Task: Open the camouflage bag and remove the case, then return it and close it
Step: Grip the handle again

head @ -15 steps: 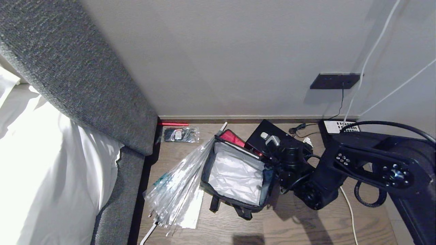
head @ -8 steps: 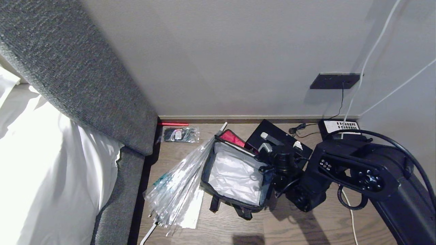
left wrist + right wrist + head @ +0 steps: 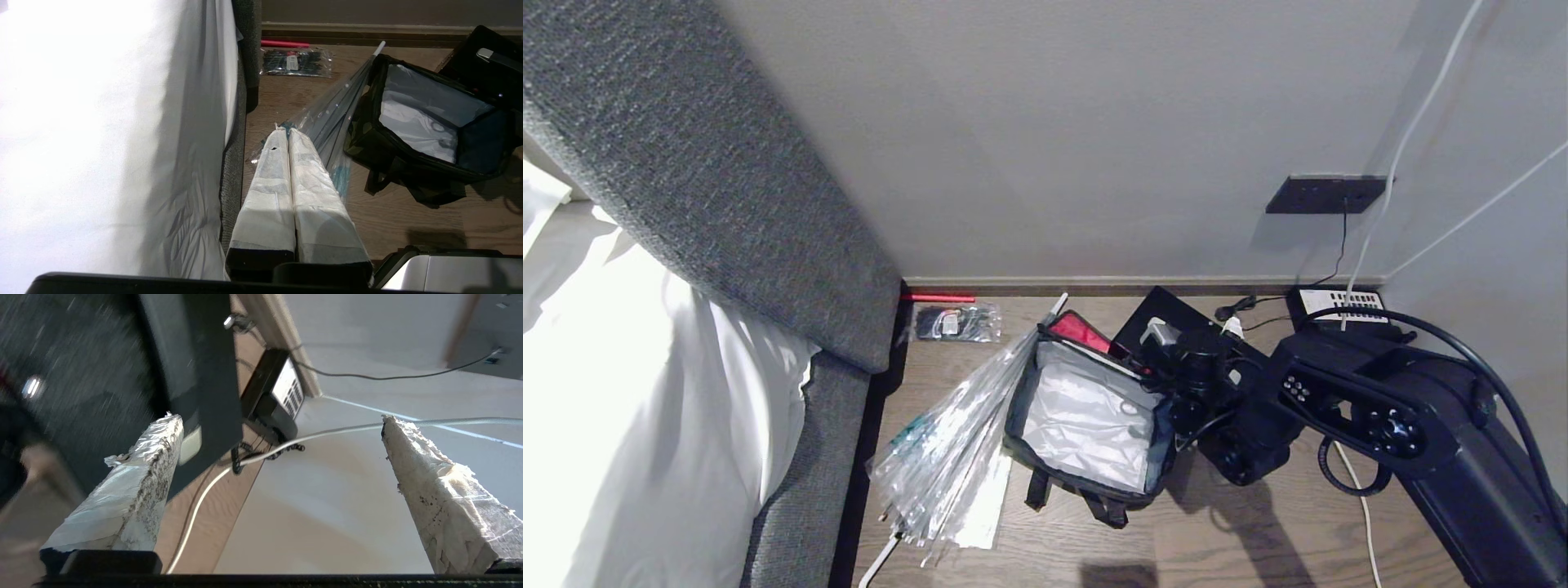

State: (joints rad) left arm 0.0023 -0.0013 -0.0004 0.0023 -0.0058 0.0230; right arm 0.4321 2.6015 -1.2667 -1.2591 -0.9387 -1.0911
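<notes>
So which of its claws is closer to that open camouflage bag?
Right. The right claw, open, hovers at the camouflage bag's far right corner. The left claw, shut, hangs apart, over the wrapped umbrella beside it.

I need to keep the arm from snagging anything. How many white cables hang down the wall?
2. One white cable drops steeply toward the telephone by the baseboard; the other white cable slants across the wall's right side. Others may be hidden.
</notes>
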